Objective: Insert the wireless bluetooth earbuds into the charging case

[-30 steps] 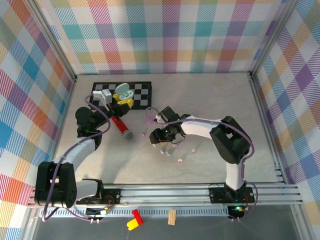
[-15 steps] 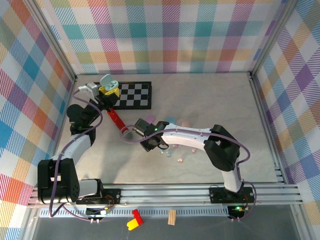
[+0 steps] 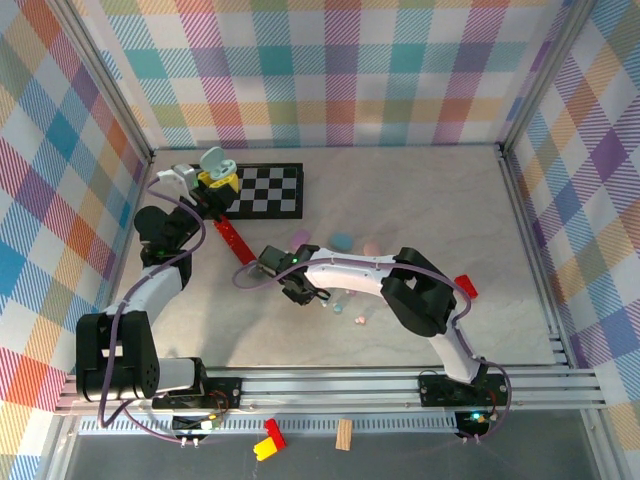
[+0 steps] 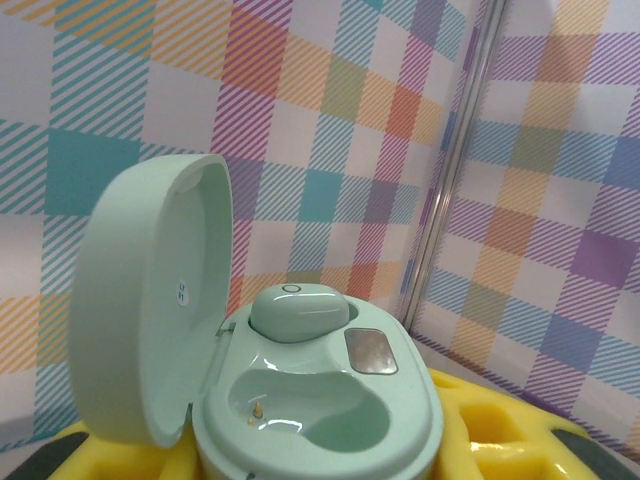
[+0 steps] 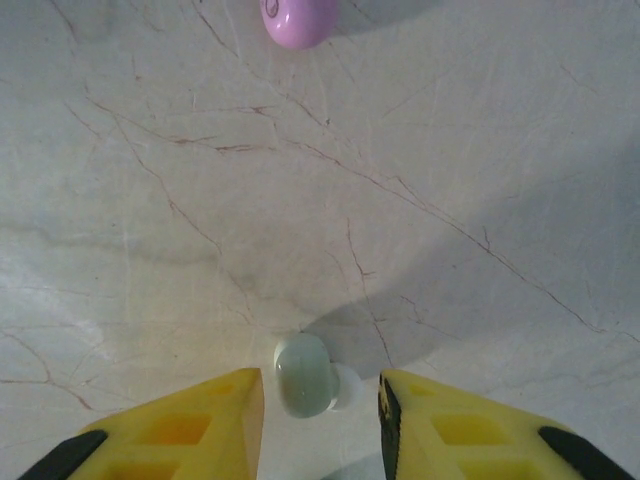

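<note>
Right arm: in the top view it has swung toward 9 o'clock over the last second, and the right gripper [image 3: 300,287] now sits low over the table [image 3: 430,200], just 7 o'clock of centre.
Right gripper state: its jaws have been narrowing and now stand slightly apart, one on each side of the mint earbud [image 5: 305,375]. A thin gap shows on both sides, so it is straddling the earbud, not yet pinching it.
Mint earbud: it lies on the table at 6 o'clock in the right wrist view, between the yellow fingertips.
Pink piece: a rounded pink piece [image 5: 298,18] lies well apart at 12 o'clock in that view. I cannot tell whether it is an earbud or a case.
Left arm: it holds the charging case [image 3: 214,160] in the air over the left end of the checkerboard mat [image 3: 268,190], toward 10 o'clock of the table.
Left gripper state: the left gripper [image 3: 216,182] is pressed tight on the case's base.
Case: it is held upright with the lid [image 4: 150,300] swung open. One seated earbud [image 4: 298,312] fills the far socket, and the empty socket [image 4: 300,420] faces up.
Meaning: the pickup looks about to close. The case stands ready at 10 o'clock, well apart from the earbud, so a carry and careful alignment likely remain.
</note>
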